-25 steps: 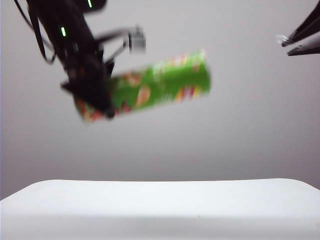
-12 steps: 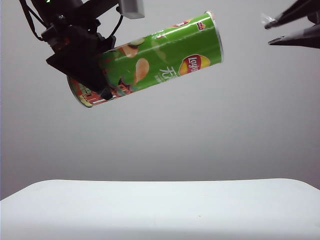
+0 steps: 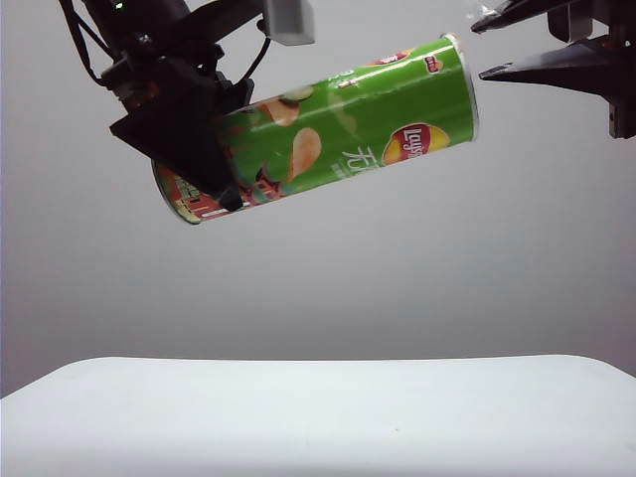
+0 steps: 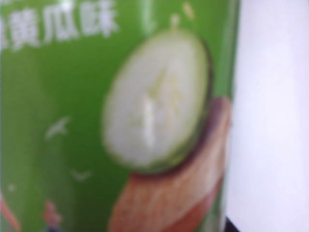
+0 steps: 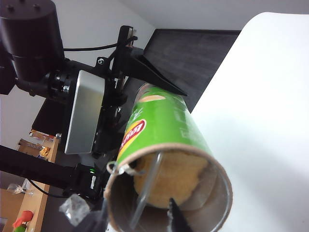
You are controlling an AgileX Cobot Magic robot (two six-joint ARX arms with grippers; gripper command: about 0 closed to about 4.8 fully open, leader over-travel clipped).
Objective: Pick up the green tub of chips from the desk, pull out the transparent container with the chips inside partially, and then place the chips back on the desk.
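The green tub of chips hangs tilted high above the white desk, its open end raised toward the right. My left gripper is shut on its lower, cartoon-printed end. In the left wrist view the tub fills the picture and hides the fingers. My right gripper stands open just off the tub's open rim. The right wrist view looks into that mouth: golden chips sit inside, with an edge of the transparent container in front. The right gripper has one fingertip before the opening.
A crumpled clear scrap clings to the right gripper's other finger. A dark panel stands beyond the desk edge, with shelves of small objects further off. A plain grey wall lies behind the arms.
The left arm lifted the tub and carried it to the right. The right gripper came in leftward to the tub's open end, and its fingers spread wider.
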